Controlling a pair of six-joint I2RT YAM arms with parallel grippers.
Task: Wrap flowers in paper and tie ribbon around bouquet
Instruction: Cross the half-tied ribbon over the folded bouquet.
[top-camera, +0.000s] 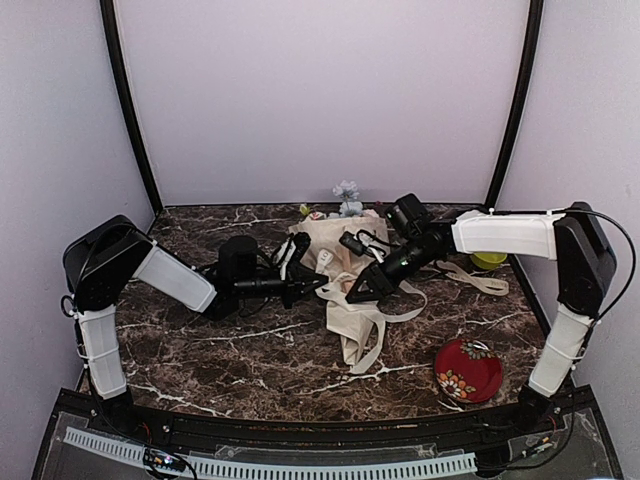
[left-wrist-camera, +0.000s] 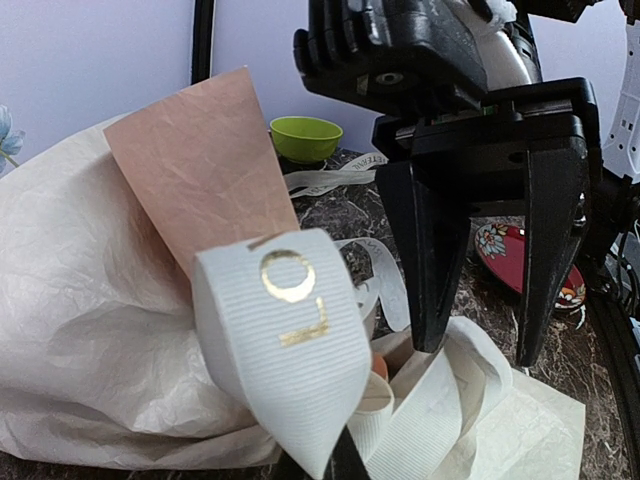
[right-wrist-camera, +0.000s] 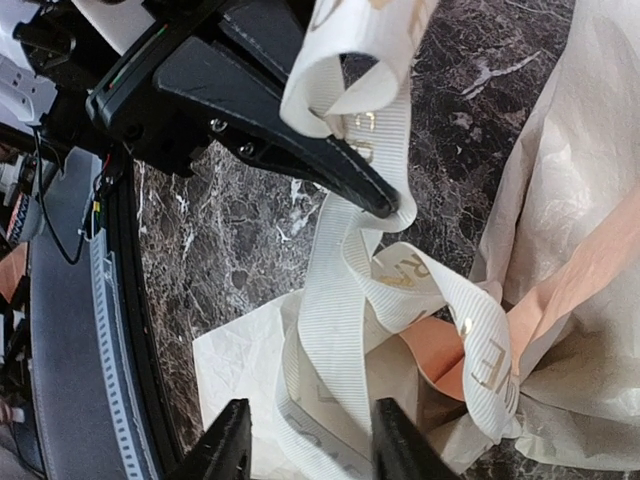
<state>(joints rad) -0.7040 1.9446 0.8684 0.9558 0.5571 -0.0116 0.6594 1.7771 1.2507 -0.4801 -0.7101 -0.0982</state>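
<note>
From above, the paper (top-camera: 335, 245) lies bundled mid-table, with the flowers (top-camera: 347, 197) poking out at its 12 o'clock. The ribbon (top-camera: 372, 325) trails in loops at the paper's 6 o'clock, and one strip runs off toward 3, near a green bowl (top-camera: 488, 260). A red dish (top-camera: 468, 370) sits at 5. The left gripper (top-camera: 318, 287) and right gripper (top-camera: 352, 292) come close together over the paper's middle.

From the left wrist, the left pincer is pressed together on the ribbon, which arches up showing gold letters. The right one's fingers (left-wrist-camera: 425, 260) hang spread over the ribbon loops.

From the right wrist, ribbon strands run between its spread fingers (right-wrist-camera: 232, 445).
</note>
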